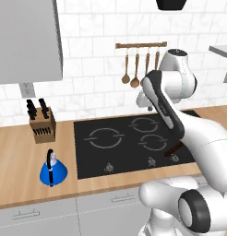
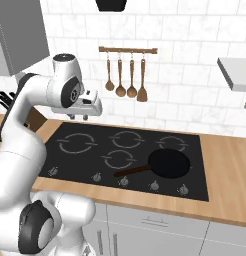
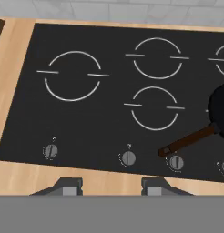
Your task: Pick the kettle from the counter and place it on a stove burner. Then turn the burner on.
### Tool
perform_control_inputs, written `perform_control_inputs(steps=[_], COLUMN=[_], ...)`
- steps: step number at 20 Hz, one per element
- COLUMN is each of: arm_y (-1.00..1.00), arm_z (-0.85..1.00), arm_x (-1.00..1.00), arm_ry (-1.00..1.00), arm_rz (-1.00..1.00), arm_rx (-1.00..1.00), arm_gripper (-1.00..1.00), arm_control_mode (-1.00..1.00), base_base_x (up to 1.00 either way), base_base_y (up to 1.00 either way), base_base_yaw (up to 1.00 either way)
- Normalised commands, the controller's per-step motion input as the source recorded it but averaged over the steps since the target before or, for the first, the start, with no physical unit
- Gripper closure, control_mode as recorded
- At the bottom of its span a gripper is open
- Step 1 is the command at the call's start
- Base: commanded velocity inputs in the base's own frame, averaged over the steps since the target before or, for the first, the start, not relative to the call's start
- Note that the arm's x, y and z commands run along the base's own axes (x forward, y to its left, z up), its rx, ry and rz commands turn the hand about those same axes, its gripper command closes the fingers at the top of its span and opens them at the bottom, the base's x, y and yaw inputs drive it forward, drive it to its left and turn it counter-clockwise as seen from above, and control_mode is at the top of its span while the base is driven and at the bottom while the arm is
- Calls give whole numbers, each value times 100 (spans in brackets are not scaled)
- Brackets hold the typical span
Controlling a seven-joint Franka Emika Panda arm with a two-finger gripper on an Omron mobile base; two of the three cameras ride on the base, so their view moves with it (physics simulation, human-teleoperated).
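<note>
Left base view, from the left: the knife block (image 1: 42,123) stands behind the kettle (image 1: 52,171), which sits upright on the tabletop (image 1: 14,161), just left of the cooktop (image 1: 129,143). Nothing is done yet, by my judgement: pickup, placing and burner switching all remain. The stove burner (image 1: 105,138) lies bare right of the kettle. Farther right, the gripper (image 3: 111,186) hangs above the cooktop, jaws parted and empty. A pan (image 2: 167,164) sits rightmost.

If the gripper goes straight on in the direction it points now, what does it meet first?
Most likely the bare black cooktop, near its front knobs. The gripper, fingers apart, points down at it with nothing between; the exact spot is uncertain.
</note>
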Motion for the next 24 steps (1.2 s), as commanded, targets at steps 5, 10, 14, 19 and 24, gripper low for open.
perform_control_inputs(steps=[5,10,14,19,24], arm_y=[19,34,46,47,58], arm_z=[-22,-40,-30,-14,0], arm_x=[-11,-31,-17,-16,-33], arm_ry=[-2,-10,-10,-12,-12], arm_rz=[0,0,0,0,0], arm_rx=[0,0,0,0,5], arm_gripper=[-100,-100,-100,-100,-100], arm_control_mode=[-100,-100,-100,-100,-100], base_base_x=[0,0,0,0,0], base_base_y=[0,0,0,0,0], base_base_yaw=[0,0,0,0,0])
